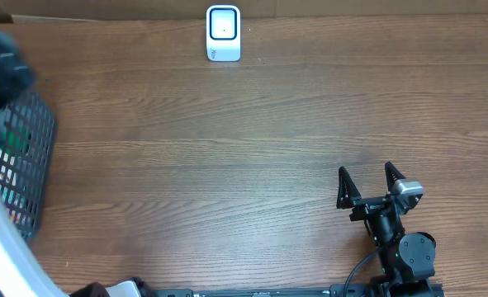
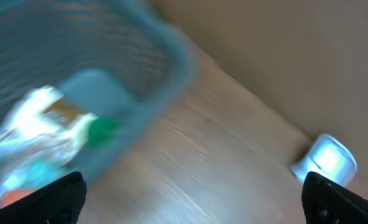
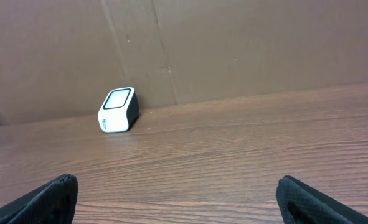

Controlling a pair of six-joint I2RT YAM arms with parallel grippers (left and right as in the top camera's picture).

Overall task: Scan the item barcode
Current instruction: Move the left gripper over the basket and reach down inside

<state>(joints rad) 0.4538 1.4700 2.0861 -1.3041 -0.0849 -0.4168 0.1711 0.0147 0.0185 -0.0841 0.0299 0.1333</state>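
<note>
- Table [image 1: 252, 148]: brown wood-grain top; the grain runs left to right past the scanner [image 1: 224, 33].
- Wall [image 3: 233, 43]: plain brown board standing directly behind the scanner.
- Basket [image 1: 29, 165]: dark mesh, at the table's left edge, well apart from the scanner and nearer the front.
- Right gripper [image 1: 365, 169]: well to the right of the scanner at the front of the table, fingers spread wide, holding nothing.
- Left gripper [image 2: 193, 186]: over the basket, fingers wide apart, nothing between them.
- Scanner: a white rounded box, upright against the wall, with a dark-framed window sloped up towards the table.
- Items [image 2: 47, 124]: a blurred white, teal and green heap inside the basket. Their axis and facing cannot be told.
</note>
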